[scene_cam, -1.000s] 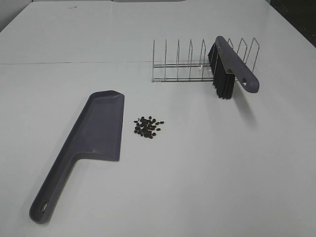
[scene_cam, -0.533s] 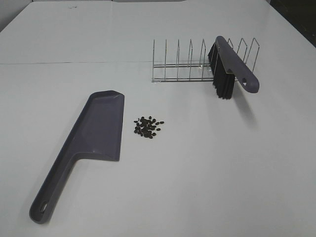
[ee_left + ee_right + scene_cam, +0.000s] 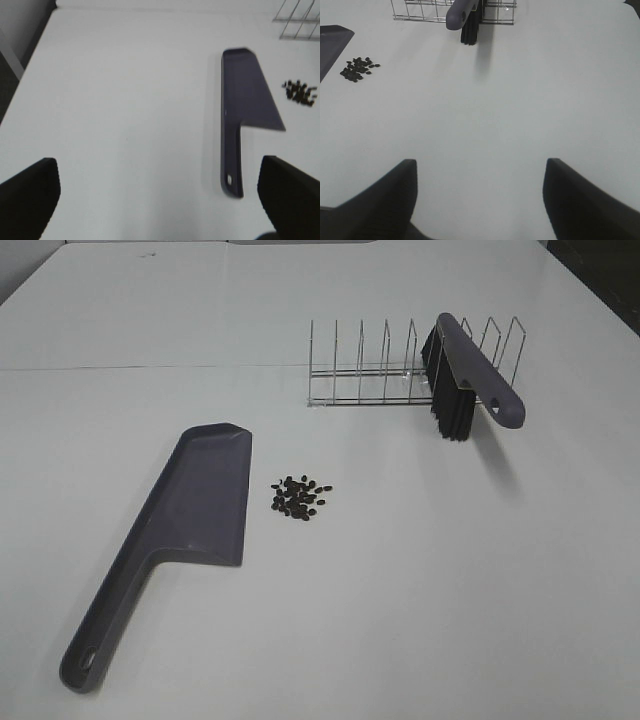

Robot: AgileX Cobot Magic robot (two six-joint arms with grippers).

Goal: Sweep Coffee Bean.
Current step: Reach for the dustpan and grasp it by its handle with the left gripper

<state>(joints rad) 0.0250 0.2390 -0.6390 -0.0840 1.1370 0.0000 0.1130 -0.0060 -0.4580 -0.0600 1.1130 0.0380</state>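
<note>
- A white table (image 3: 420,620) fills the overhead view.
- The coffee beans (image 3: 300,498), a small loose cluster of dark ovals, lie just left of the frame's centre, on the bare tabletop.
- A grey-purple dustpan (image 3: 195,510) lies flat in the left half of the frame. Its blade sits just beside the beans without touching them, and its handle runs down toward the lower left corner.
- A wire rack (image 3: 385,370) stands in the upper right of the frame. A brush (image 3: 470,375) with a grey-purple handle and black bristles leans in it, well apart from the beans.
- In the left wrist view, the left gripper (image 3: 160,200) is released. Its two dark fingers (image 3: 30,195) are spread wide over the table with nothing held between them.
- In the same view, the dustpan's handle (image 3: 231,165) lies between the fingers, nearer one of them. The beans (image 3: 300,92) sit well beyond the fingertips, past the far side of the blade and outside the span of the fingers.
- In the right wrist view, the right gripper (image 3: 480,200) is also released. Its fingers (image 3: 385,200) stand apart with only white table between them.
- In that view, the beans (image 3: 357,69) lie well ahead of the fingertips and off to the side, outside the gap. The brush (image 3: 465,15) and the rack (image 3: 420,10) stand farther on.
</note>
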